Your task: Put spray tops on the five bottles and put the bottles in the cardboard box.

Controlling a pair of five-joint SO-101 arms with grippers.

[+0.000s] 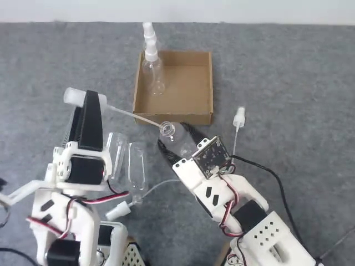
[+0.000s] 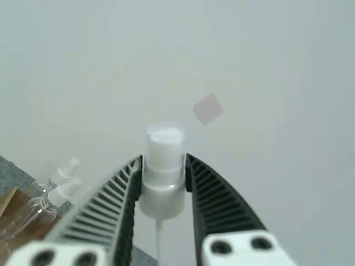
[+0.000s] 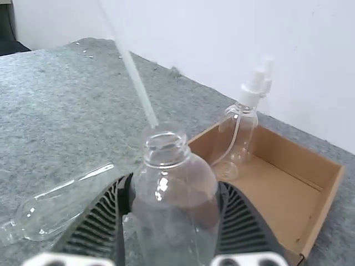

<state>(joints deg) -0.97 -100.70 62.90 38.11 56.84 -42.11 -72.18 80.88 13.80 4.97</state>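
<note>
By the box (image 1: pixel 183 116), right jaws are clamping a bottle (image 3: pixel 172 210), left jaws gripping a spray top (image 2: pixel 163 183), its tube (image 1: pixel 127 114) meeting the bottle's mouth.

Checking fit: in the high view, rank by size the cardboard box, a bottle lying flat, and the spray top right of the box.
1. cardboard box
2. lying bottle
3. spray top, similar in length but far thinner
</note>
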